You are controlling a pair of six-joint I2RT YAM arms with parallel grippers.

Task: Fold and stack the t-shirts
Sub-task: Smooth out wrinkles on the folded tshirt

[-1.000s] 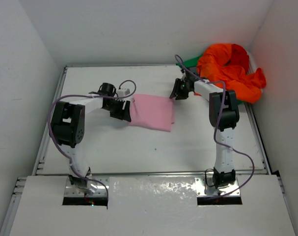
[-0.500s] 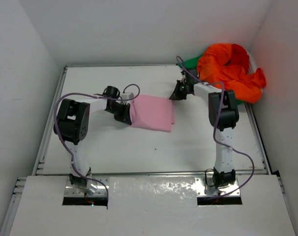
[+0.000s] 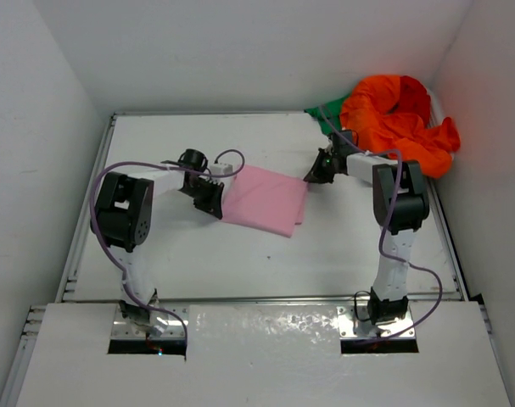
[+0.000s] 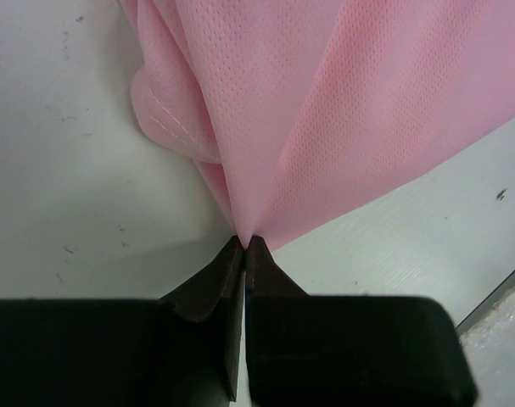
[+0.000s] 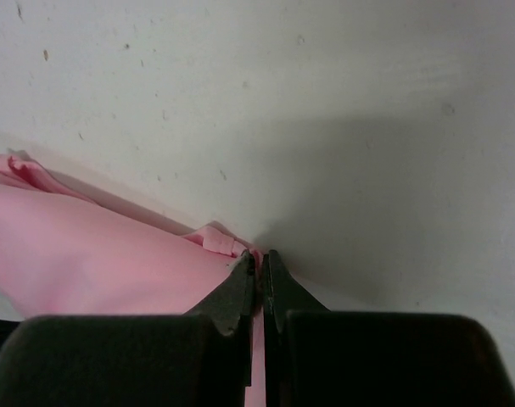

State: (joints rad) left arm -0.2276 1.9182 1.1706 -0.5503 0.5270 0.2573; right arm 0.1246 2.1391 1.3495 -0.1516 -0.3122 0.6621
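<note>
Top external: pink t-shirt point(image 3: 265, 197) lies folded flat mid-table point(image 3: 240, 250), edges askew | left gripper point(image 4: 244, 243) pinched closed on its left edge | right gripper point(image 5: 259, 256) pinched closed on its right corner | orange t-shirt point(image 3: 397, 119) heaped in far-right corner | green t-shirt point(image 3: 325, 113) peeking out beside it

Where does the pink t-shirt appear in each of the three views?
Top external: pink t-shirt in the middle of the picture.
Left wrist: pink t-shirt fills the upper right, pinched by left pincer.
Right wrist: pink t-shirt at lower left, pinched by right pincer.
Shared landmark: white table.
</note>
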